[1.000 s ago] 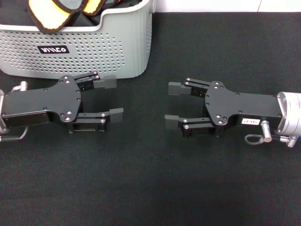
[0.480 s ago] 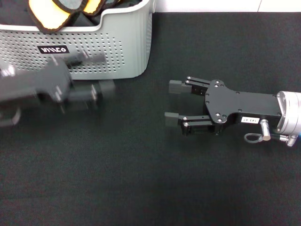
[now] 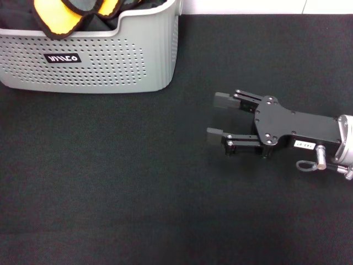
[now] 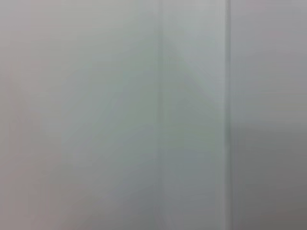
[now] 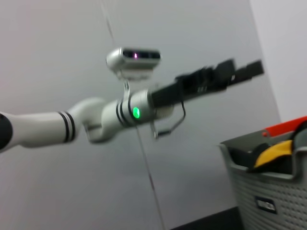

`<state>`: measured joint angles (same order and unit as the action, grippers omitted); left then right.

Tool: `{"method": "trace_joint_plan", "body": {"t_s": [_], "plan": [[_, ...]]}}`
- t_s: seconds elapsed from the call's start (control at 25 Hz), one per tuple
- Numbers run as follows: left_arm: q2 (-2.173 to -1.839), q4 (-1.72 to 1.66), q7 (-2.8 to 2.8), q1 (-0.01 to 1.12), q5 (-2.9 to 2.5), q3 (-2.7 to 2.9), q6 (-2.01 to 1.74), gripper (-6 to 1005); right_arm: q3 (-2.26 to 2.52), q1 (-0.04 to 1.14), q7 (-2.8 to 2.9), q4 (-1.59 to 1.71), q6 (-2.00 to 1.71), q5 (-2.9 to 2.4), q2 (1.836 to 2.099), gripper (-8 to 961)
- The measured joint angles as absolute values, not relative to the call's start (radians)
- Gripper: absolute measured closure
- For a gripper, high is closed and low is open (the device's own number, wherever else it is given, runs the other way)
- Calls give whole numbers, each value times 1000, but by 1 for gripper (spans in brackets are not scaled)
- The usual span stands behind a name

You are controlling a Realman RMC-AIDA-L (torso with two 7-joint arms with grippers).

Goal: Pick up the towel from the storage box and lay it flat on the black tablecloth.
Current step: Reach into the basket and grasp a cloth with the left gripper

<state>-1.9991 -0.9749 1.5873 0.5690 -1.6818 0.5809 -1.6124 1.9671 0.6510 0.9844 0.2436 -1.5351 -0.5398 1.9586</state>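
The light grey storage box [image 3: 110, 61] stands at the far left of the black tablecloth [image 3: 138, 182]. The orange-yellow towel [image 3: 52, 14] lies bunched inside it, partly cut off by the picture's edge. My right gripper [image 3: 216, 117] hovers well above the cloth at the right, open and holding nothing, its fingers pointing left. My left gripper is out of the head view. The right wrist view shows that left gripper [image 5: 244, 67] raised high in the air above the storage box [image 5: 268, 196], fingers apart and empty. The towel [image 5: 273, 153] peeks over the rim there.
A second cloth with a grey face and orange edge [image 3: 83, 4] lies in the box beside the towel. A pale wall fills the left wrist view. White floor or wall [image 3: 248, 6] borders the tablecloth's far edge.
My left arm has lifted up and away from the cloth, leaving the head view. The right gripper has shifted a little to the right and nearer, still open.
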Motion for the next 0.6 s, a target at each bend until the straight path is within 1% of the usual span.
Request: {"method": "trace_joint_plan", "body": {"t_s": [0.12,0.2,0.36,0.6], "plan": [[-2023,-1107,1678,610,-1796,623,-1483,229,1953,633,977,243,-1529,-540,1962,82],[-2032,-1159,1737,636,-1870,672,-1414,238,1947,615,966,242,-1523,-540,1966,82],[-2036,-1188,1874,702,-2006,775,-1295,256,1946,598,950,236,-1508,-537,1973,82],[-2036,-1122,1999,802,-2165,814,-1231,282,1945,591,942,236,-1487,-539,1981,82]]}}
